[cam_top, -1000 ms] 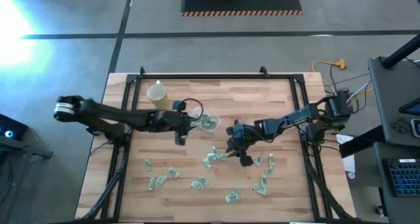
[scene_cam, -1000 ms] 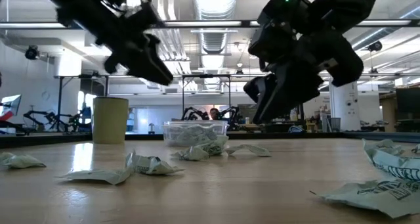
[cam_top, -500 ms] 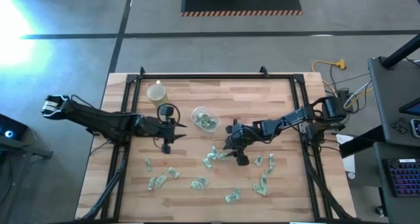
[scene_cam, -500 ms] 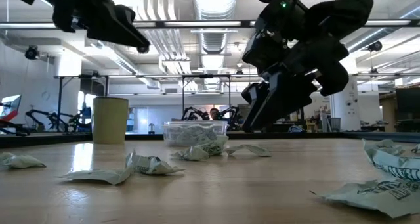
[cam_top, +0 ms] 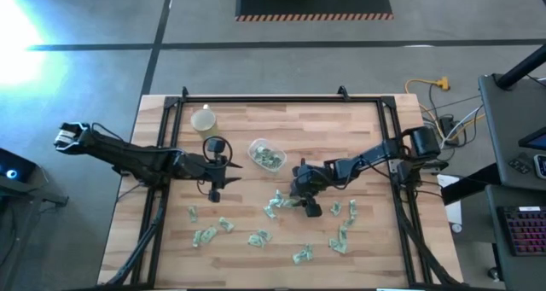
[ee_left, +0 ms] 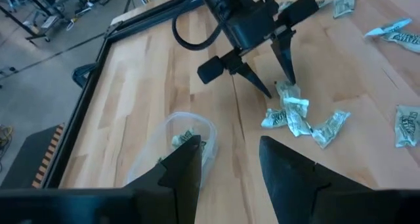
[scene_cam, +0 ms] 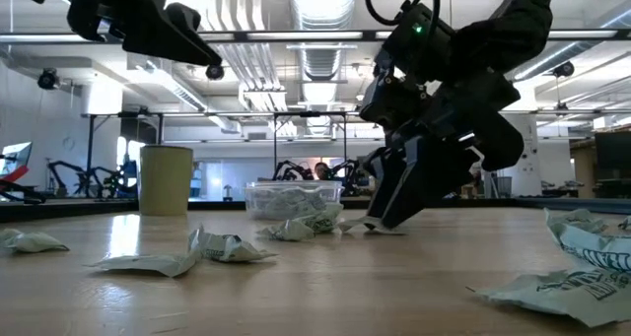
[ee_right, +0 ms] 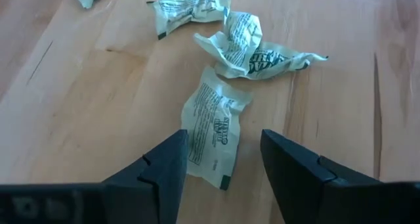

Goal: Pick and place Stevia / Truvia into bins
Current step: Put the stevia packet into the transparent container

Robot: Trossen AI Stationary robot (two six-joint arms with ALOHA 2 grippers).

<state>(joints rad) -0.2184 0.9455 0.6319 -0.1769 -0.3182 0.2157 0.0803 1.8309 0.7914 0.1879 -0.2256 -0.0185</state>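
Though hidden overhead — sachet (ee_right: 211,133) between tool (ee_right: 220,159) tips

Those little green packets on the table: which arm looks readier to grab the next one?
The right one, probably. The right gripper is low over the cluster of sachets, fingers open either side of one. The left gripper hangs open left of the clear tub, with no sachet under it.

On the pale wooden counter (scene_cam: 325,287), crumpled green-and-white paper sachets (scene_cam: 222,247) lie scattered toward the near edge. Farther back stand a pale yellow opaque cup (scene_cam: 166,179) and a small clear plastic tub (scene_cam: 292,197) holding sachets. The right arm's dark end effector (scene_cam: 386,218) reaches down with fingertips at the counter beside the tub, fingers spread. The left arm hangs high.
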